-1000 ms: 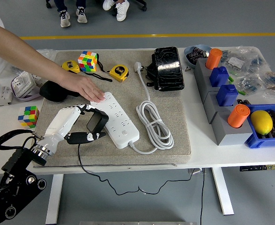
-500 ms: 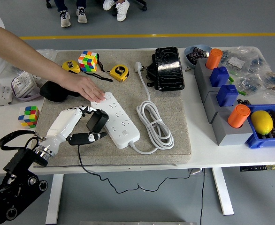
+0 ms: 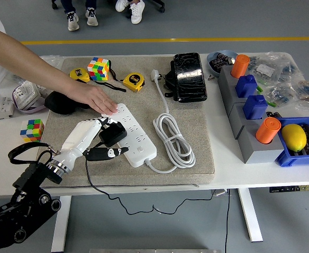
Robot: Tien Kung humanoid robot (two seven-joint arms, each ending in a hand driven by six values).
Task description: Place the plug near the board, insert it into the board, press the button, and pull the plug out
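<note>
"What's the biggest thing on the white table (image 3: 260, 176)?"

"The grey mat (image 3: 196, 147). On it lies the white power strip (image 3: 132, 135), and a person's hand (image 3: 97, 98) presses flat on its far end to keep it in place."

"Where is the plug?"

"The black plug (image 3: 113, 134) is right at the strip's left edge, over the sockets. The robot's left hand (image 3: 103, 138) has its white fingers pinched around it, thumb underneath. I think it is about to go in."

"Is the plug hard to hold?"

"It looks small, light and stiff, with smooth sides that could slip. I'd hold it by its chunky body, not by the thin black cord (image 3: 99, 187), which is floppy and hangs off the table."

"And the strip?"

"Light plastic, I guess. It would slide if nobody held it."

"Any words on it?"

"None I can read. The print is too small."

"The other robot hand?"

"I can't see it."
</note>
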